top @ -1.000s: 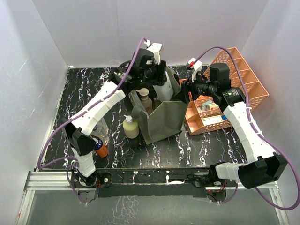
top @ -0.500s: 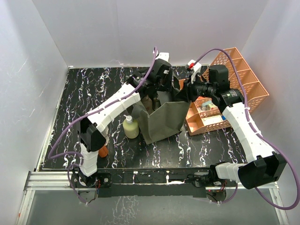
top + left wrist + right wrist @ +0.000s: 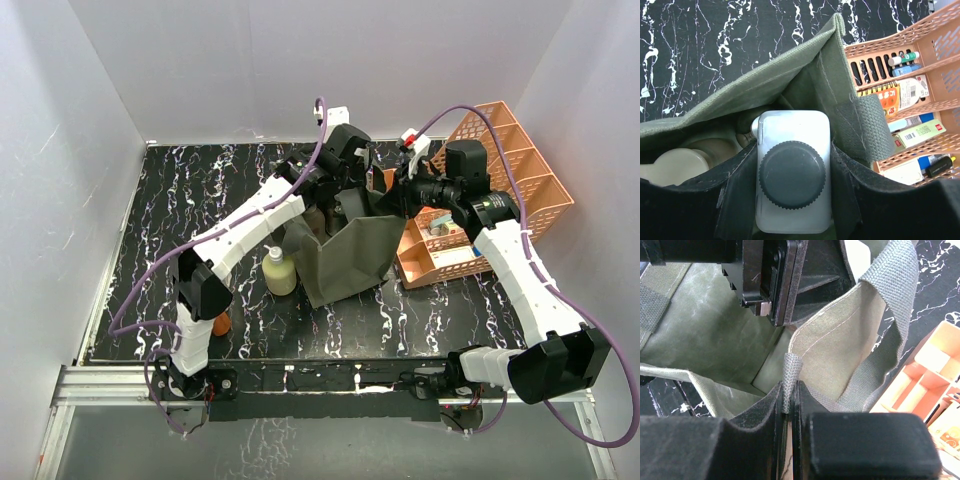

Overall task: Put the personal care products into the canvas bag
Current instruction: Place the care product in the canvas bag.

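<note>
Two end effectors at the olive canvas bag [image 3: 350,262], boxy soft fabric with webbing straps, standing mid tabletop [image 3: 150,200] beside the orange tray [image 3: 520,180]. The left end effector [image 3: 792,190] clamps a clear-grey bottle [image 3: 792,127] with ribbed black cap in the bag's mouth; beige cap [image 3: 677,167] beside it, body hidden. The right end effector [image 3: 790,400] is pinched tight on the bag's rim. The pale yellow bottle [image 3: 279,272] sits just left of the bag; the orange bottle [image 3: 220,323] is mostly hidden behind the left arm.

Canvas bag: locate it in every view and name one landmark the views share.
Top external: canvas bag at centre.
Left wrist: canvas bag fills left and middle, seen from above.
Right wrist: canvas bag fills most of the picture.
Shared landmark: orange lattice tray, right of the bag in all three.
</note>
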`<action>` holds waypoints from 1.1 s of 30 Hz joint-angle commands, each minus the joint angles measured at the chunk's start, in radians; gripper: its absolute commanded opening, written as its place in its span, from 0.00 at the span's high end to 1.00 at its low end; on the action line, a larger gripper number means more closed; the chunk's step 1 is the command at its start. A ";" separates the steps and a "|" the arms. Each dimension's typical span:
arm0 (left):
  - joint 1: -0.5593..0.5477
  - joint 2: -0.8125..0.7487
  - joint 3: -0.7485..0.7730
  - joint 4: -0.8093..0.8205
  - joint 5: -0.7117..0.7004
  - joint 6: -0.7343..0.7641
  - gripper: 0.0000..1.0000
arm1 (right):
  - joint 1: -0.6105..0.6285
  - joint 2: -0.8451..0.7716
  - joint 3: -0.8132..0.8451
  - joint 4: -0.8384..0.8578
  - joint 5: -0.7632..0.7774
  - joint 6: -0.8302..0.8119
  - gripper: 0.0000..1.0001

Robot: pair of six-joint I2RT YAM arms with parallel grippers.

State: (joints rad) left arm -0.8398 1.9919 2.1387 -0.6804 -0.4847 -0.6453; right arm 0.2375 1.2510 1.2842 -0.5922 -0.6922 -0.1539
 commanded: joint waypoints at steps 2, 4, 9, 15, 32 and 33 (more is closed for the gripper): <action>-0.005 -0.012 0.078 0.095 -0.113 -0.059 1.00 | -0.010 -0.024 -0.010 0.049 -0.002 0.050 0.91; -0.007 -0.004 0.079 0.102 -0.110 -0.054 1.00 | -0.020 -0.021 -0.006 0.064 0.025 0.079 0.91; -0.020 0.007 0.058 0.115 -0.133 -0.035 1.00 | -0.027 -0.018 -0.001 0.077 0.072 0.112 0.84; -0.056 -0.004 0.050 0.194 -0.186 0.108 1.00 | -0.027 -0.012 -0.004 0.091 0.077 0.123 0.78; -0.150 -0.069 0.006 0.202 -0.255 0.162 1.00 | -0.030 -0.016 -0.014 0.104 0.130 0.123 0.69; -0.150 -0.064 0.011 0.195 -0.269 0.151 1.00 | -0.031 -0.017 -0.017 0.103 0.125 0.122 0.69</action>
State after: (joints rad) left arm -0.9794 2.0296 2.1239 -0.5537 -0.7170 -0.4217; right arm 0.2127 1.2499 1.2636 -0.5423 -0.5674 -0.0296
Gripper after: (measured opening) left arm 0.476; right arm 0.304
